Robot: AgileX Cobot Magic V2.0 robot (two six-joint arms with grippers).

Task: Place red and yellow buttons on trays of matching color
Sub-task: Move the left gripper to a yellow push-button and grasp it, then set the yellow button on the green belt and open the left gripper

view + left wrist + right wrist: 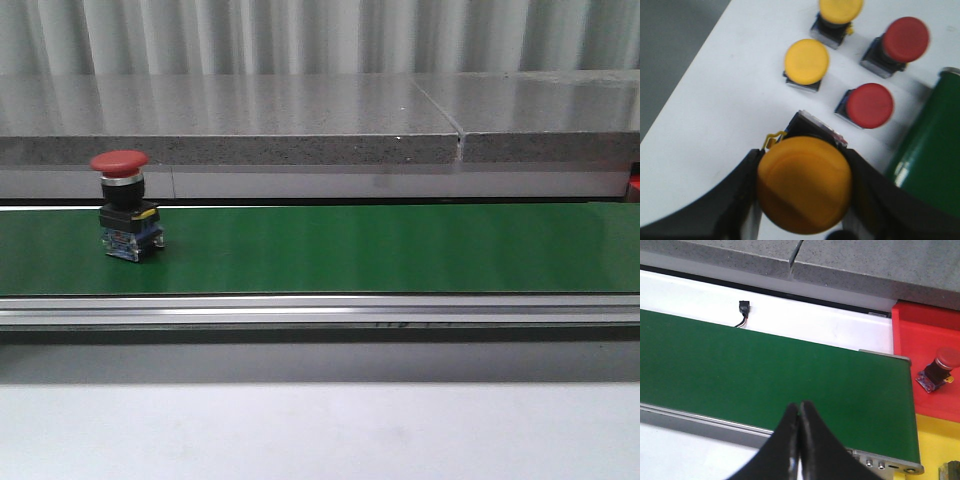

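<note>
In the front view, a red button is seen standing upright on the left part of the green belt

In the left wrist view, a yellow button is held between the fingers of the left gripper, above the white table; two more yellow buttons and two red ones stand beyond it

In the right wrist view, the right gripper is pressed closed on nothing over the belt's near edge; another red button lies in the red tray, with the yellow tray nearer
</note>
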